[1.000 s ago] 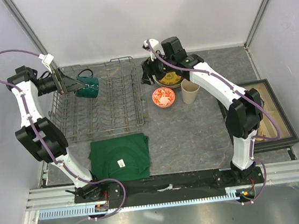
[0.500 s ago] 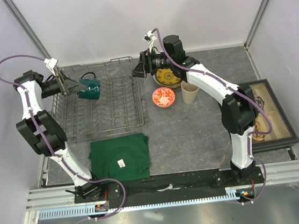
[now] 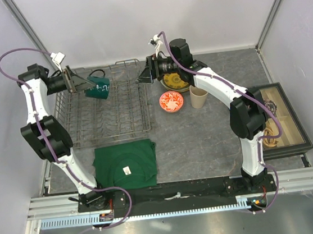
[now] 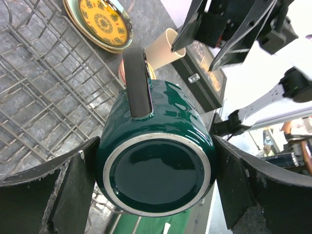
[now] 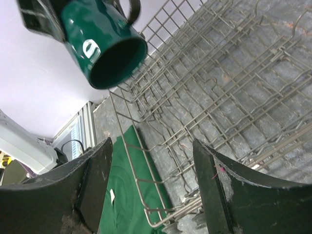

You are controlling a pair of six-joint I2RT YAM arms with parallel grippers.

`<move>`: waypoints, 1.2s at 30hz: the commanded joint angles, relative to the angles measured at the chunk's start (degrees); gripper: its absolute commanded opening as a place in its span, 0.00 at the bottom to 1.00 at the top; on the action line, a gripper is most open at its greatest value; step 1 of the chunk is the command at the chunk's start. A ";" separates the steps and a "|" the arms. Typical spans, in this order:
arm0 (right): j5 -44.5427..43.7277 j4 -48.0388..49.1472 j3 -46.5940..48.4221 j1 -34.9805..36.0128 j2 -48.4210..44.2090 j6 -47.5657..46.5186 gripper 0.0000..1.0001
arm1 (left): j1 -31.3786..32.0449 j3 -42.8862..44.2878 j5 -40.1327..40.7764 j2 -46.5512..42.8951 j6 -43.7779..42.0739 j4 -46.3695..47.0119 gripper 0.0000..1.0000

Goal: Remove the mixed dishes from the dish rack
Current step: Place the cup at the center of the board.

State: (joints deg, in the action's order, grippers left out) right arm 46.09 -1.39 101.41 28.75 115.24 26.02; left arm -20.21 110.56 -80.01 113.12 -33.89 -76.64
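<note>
Holding the dark green mug (image 3: 98,89) on its side above the far-left part of the dish rack (image 3: 103,118), the left gripper (image 4: 155,175) is seen pinching it across the body near the base, handle up and mouth turned toward the rack's right edge. The mug is judged clear of the tines, so it is lifted but not yet set down. The right gripper (image 5: 156,190) is spread with nothing between its fingers and hangs over the rack's far-right corner. No other dish is made out among the tines. Just right of the rack, the yellow-and-dark patterned plate (image 3: 176,82), the small red-and-white bowl (image 3: 171,100) and the tall beige cup (image 3: 199,95) are found on the table. Whether other plates lie under the patterned one cannot be told. Judgement: unloading nearly finished; only placing the mug remains.
</note>
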 commanded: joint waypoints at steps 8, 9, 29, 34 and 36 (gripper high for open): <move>0.76 -3.35 2.75 0.16 -0.19 -3.78 0.74 | -0.10 -9.81 -5.34 -14.40 53.07 47.12 0.02; 0.76 -3.45 2.83 0.16 -0.19 -3.87 0.74 | -0.01 -14.45 -5.25 -15.46 63.75 53.20 0.02; -1.17 17.03 4.94 1.74 1.56 11.33 0.67 | 8.77 -29.44 2.31 -13.63 127.85 131.05 0.02; -1.26 18.61 7.57 2.71 3.58 13.70 0.65 | 10.27 -31.20 3.28 -14.95 125.65 128.76 0.01; -1.17 18.35 8.45 3.24 4.38 13.79 0.64 | 10.80 -31.55 3.45 -15.03 125.56 128.76 0.02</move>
State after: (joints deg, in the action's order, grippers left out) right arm 45.15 13.30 106.34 31.05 117.93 37.85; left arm -10.24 79.13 -79.40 101.43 89.06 48.56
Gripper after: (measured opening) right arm 0.654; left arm 0.934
